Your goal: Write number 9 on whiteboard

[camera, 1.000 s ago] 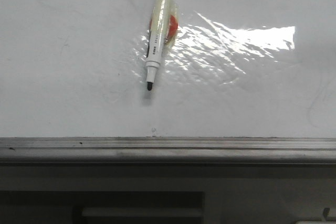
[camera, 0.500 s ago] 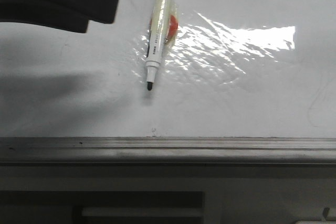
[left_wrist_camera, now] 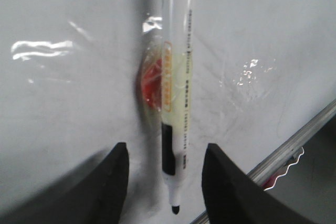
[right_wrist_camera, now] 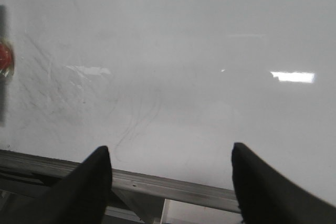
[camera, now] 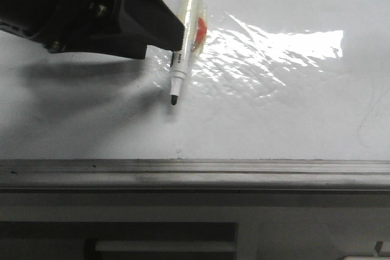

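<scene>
Entering from the left within the last second, the left hand (left_wrist_camera: 164, 182) has been brought over the whiteboard (camera: 292, 120), fingers apart and straddling the uncapped black marker (camera: 183, 41), which is stuck over a red blob under clear tape. Nothing is gripped yet. No number 9 is drawn; pickup is judged imminent. The right hand (right_wrist_camera: 170, 182) hangs open above bare board.

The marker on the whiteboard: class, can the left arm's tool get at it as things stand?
Probably yes. The left tool is open, its fingers on either side of the marker, with nothing between them on the whiteboard.
</scene>
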